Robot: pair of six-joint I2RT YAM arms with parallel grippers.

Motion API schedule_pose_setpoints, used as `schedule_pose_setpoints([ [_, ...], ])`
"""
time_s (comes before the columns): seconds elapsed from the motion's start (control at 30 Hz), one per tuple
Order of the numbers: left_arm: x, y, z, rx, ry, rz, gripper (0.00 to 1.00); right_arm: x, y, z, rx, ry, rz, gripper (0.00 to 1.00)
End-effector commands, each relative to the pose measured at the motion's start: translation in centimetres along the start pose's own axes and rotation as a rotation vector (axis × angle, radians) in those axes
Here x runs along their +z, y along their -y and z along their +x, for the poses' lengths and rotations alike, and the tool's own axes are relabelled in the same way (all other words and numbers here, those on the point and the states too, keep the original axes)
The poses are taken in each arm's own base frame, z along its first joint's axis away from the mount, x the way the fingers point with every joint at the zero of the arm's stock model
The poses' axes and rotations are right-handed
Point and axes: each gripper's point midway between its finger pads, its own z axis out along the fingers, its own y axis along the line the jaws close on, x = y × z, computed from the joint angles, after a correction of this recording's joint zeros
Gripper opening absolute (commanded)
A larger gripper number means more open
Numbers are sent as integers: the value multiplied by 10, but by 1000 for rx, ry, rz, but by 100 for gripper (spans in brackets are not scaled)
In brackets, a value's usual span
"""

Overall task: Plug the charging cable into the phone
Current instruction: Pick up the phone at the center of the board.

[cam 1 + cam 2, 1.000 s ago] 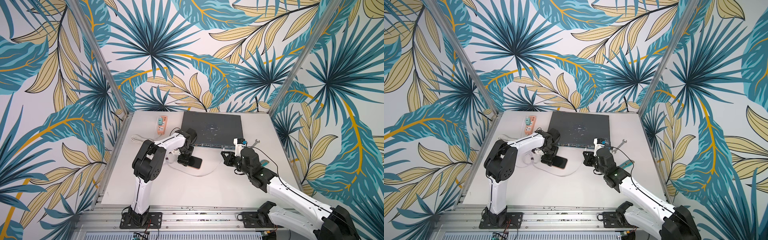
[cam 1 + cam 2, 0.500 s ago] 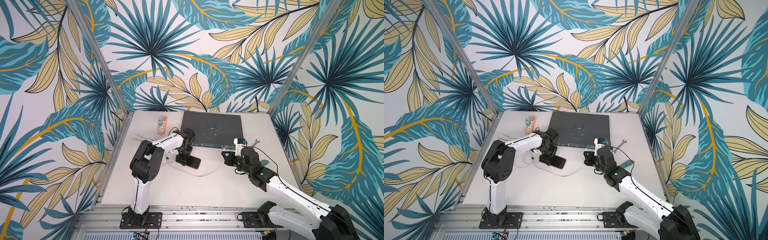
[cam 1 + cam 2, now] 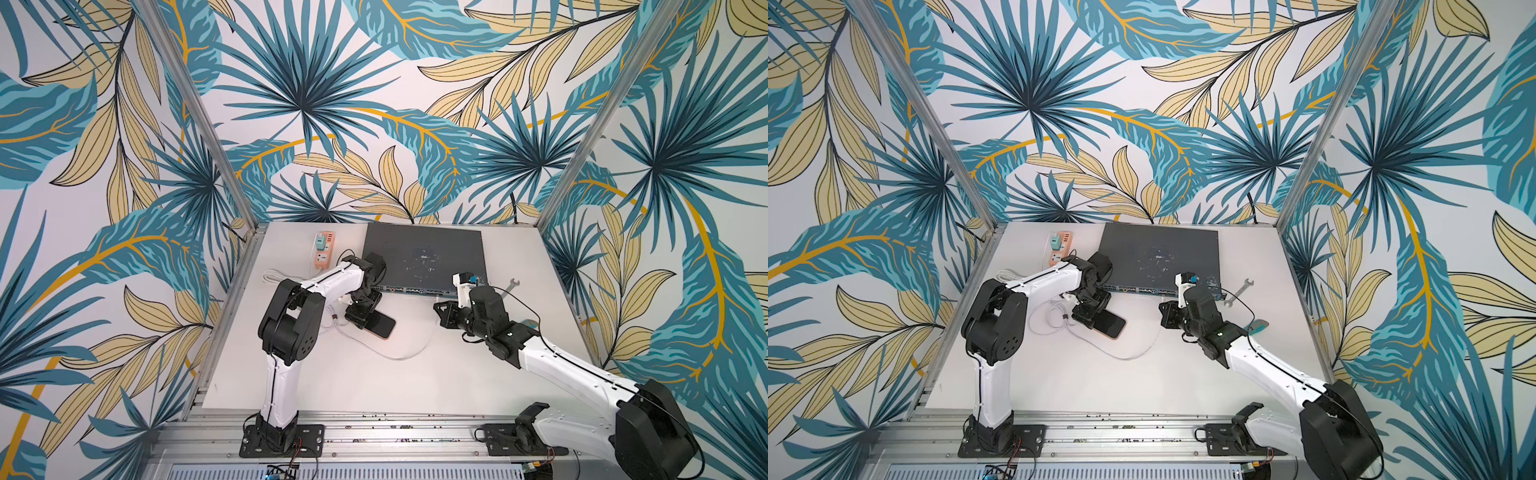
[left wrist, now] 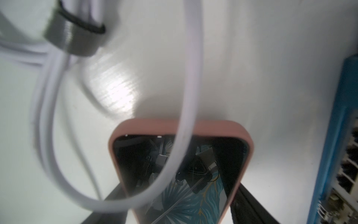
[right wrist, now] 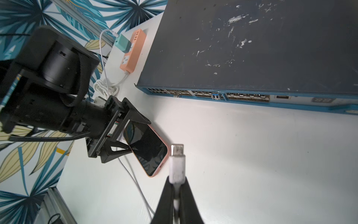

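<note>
We found the charging cable (image 5: 176, 164), connector tip forward, pinched in the closed right gripper (image 5: 176, 184) before the right front of the network switch (image 5: 251, 48). The phone (image 5: 149, 153) lay flat, screen up, before its front-left corner, straddled by the wide-spread jaws of the left gripper (image 5: 141, 136).

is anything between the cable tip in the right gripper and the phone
Nothing visible. In the right wrist view, only bare table lies between the charging cable's connector, pinched in the right gripper, and the phone's near end. The left gripper straddles the phone's far end; the cable's slack lies beside that gap.
</note>
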Motion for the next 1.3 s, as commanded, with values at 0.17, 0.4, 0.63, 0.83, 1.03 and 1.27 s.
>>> schedule_pose_setpoints([
  [0.17,-50,13,4,37,-39,114,0,12,3,4,-166,-115,51,0],
  [0.4,-65,13,-3,41,-55,144,0,20,3,16,-317,-251,67,0],
  [0.63,-77,9,-13,62,-77,159,0,24,-4,17,-465,-327,107,0],
  [0.83,-79,-6,-31,32,-103,156,0,40,-16,27,-615,-408,106,0],
  [1.03,-89,-18,-52,32,-102,156,0,60,-37,55,-826,-511,85,0],
  [1.27,-87,-22,-64,25,-150,155,0,75,-59,47,-957,-500,54,0],
])
